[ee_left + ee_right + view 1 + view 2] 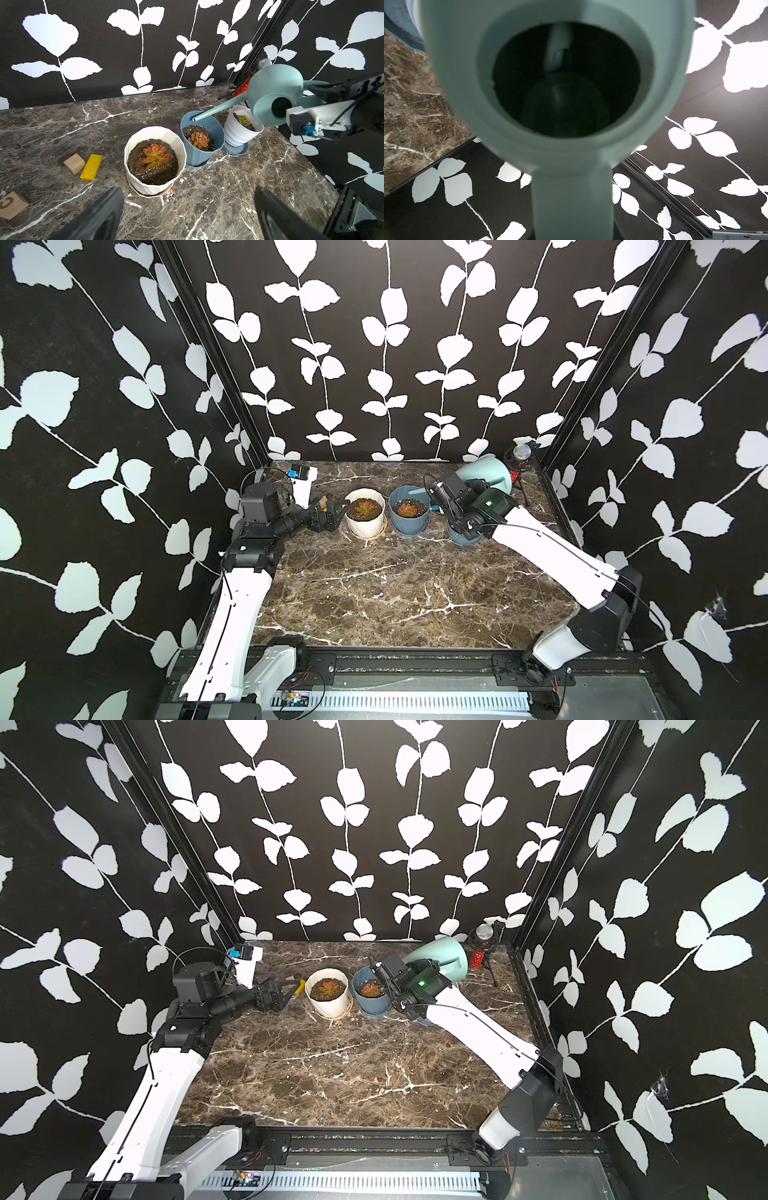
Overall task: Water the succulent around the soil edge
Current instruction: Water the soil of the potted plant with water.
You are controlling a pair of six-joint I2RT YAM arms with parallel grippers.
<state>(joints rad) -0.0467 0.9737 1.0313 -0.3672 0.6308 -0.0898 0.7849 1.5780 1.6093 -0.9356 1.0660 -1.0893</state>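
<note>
The right gripper (319, 91) has its jaws closed on the handle of the teal watering can (274, 87). The can is tilted, spout (216, 109) pointing left, with the tip above the far rim of the blue pot (197, 155). The orange succulent (199, 140) sits mid-soil in that pot, far-centre on the worktop (395, 593). The left gripper (188, 190) holds nothing: jaws wide open, just left of the white pot (365, 526).

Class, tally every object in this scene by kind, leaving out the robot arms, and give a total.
Potted succulents: 3 (large white pot, blue pot, small white pot)
Blocks: 3 (plain wooden block, yellow block, lettered block)
Watering can: 1
Microphone: 1
Total: 8
</note>
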